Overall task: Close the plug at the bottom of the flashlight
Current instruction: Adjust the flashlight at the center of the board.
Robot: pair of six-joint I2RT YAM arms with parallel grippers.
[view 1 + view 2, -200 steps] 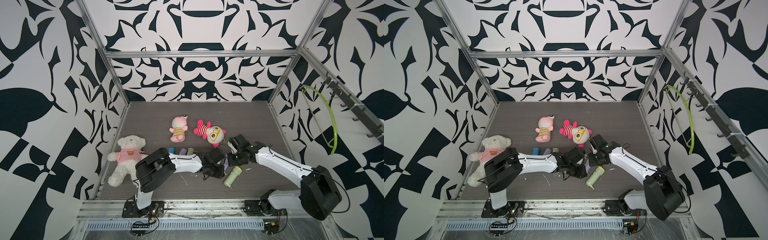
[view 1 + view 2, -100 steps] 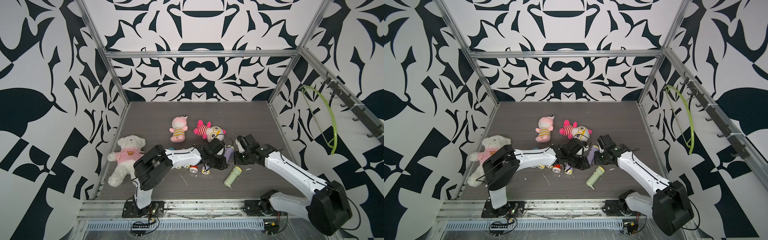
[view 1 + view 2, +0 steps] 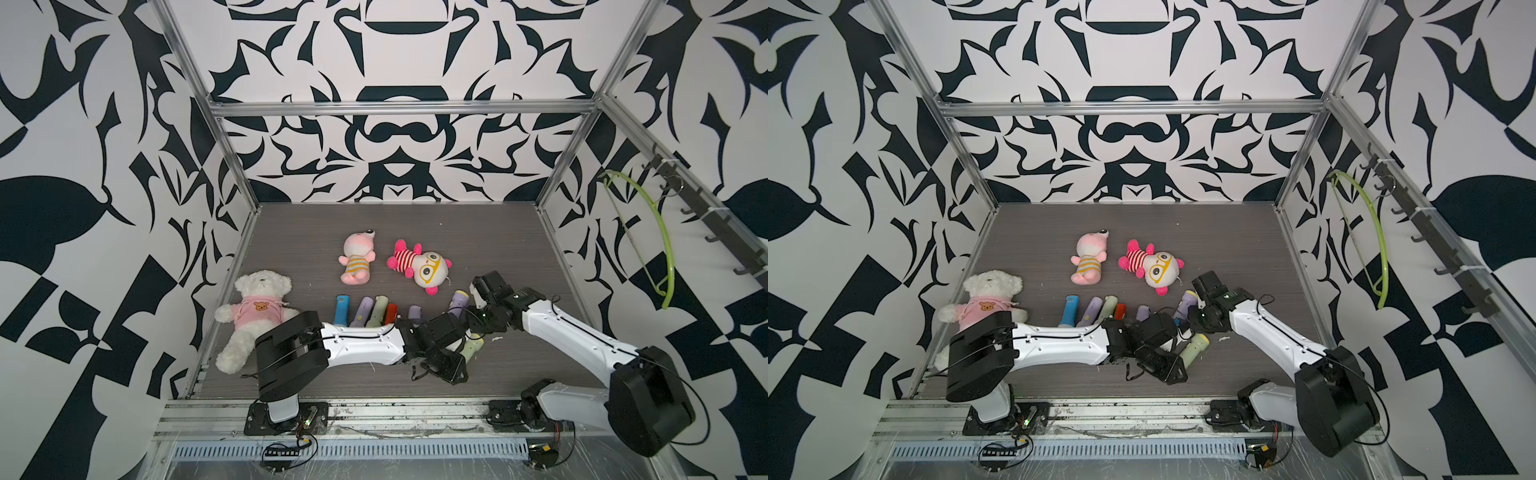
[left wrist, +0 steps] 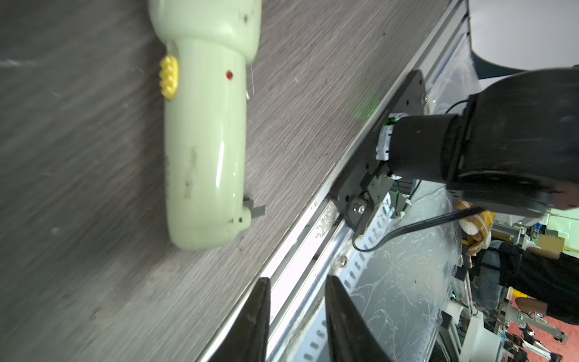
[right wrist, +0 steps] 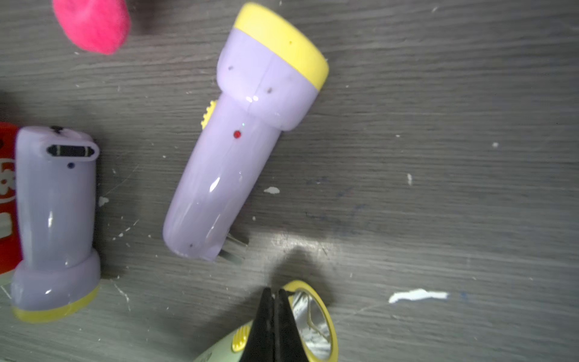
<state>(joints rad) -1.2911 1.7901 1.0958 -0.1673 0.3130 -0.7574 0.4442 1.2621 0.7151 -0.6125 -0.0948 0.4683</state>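
In both top views the left arm (image 3: 361, 343) lies across the front of the wood-grain table (image 3: 478, 232) and hides the near ends of a row of flashlights (image 3: 365, 311), blue, purple, green and red. Its wrist also covers most of the pale green flashlight (image 3: 471, 349) (image 3: 1196, 349), which lies flat near the front edge between the two arms, only its lens end poking out. The left wrist view shows that flashlight (image 4: 205, 141) more fully, though its head is cut off at the frame edge; a grey plug prong (image 4: 255, 210) sticks out sideways at its base. The left gripper (image 4: 296, 279) is beside that base, not touching it, its jaws parted by a narrow gap with nothing between them. In the right wrist view the right gripper (image 5: 275, 293) is clenched, fingers pressed together and empty, in front of the green flashlight's yellow-rimmed lens (image 5: 313, 322); whether it touches cannot be told. Beyond it lies a purple flashlight (image 5: 238, 147) with its prongs (image 5: 233, 247) out, near a second purple one (image 5: 56, 219). A red object (image 5: 6, 200) and a pink plush foot (image 5: 91, 25) are cut off.
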